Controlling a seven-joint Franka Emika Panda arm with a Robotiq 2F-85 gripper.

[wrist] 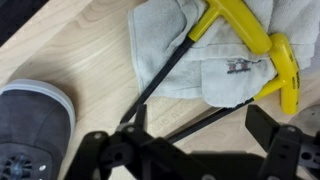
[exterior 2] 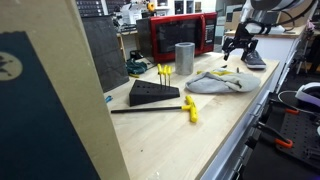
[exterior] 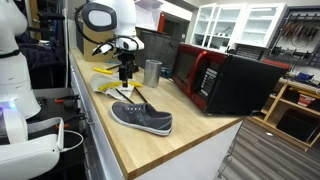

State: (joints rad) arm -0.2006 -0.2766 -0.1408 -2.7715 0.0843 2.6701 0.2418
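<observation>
A robot arm (exterior: pixel 122 15) built of glossy white, rounded shells, with a black ring around one joint, stands beside the counter. Above the yellow-handled tools, its gripper (exterior: pixel 125 77) is matte black, with open linkage bars and two slim fingers (wrist: pixel 110 158).

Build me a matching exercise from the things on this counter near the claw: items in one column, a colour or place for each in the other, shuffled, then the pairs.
1 shoe
2 microwave
3 cup
4 glove

A red front
B lies under the yellow-handled tools
C dark grey
D shiny metal

Pairs: 1-C, 2-A, 3-D, 4-B
</observation>
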